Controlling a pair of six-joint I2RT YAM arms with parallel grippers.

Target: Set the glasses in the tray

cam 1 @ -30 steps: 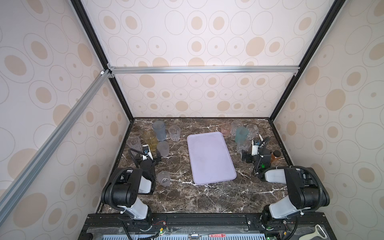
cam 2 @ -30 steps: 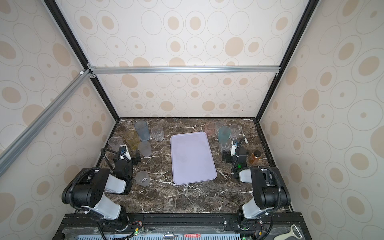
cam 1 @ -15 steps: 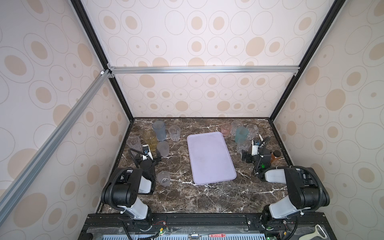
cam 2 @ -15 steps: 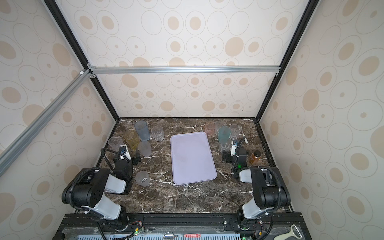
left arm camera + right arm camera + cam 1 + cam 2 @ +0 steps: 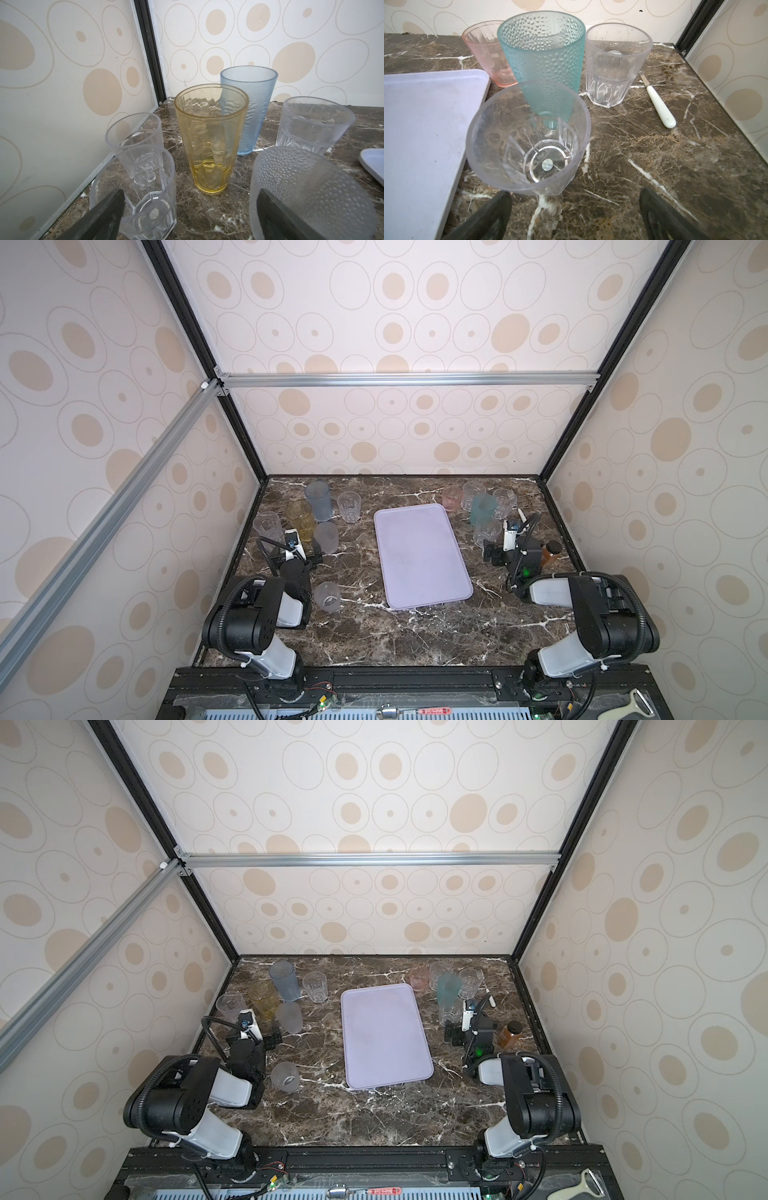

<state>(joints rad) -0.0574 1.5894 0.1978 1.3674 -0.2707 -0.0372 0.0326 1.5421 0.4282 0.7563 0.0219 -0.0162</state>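
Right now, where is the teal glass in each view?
In a top view: the teal glass stands right of the tray's far end.
In a top view: teal glass, same place beside the tray.
Left wrist: not in it.
Right wrist: behind the nearest clear glass, beside the pink glass.
Shared landmark: the tray, seen in all four views.

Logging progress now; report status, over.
Left pincer open, right pincer open, both empty. Tray bare; glasses all on table. Knife, bottle near right pincer, clear of tray.
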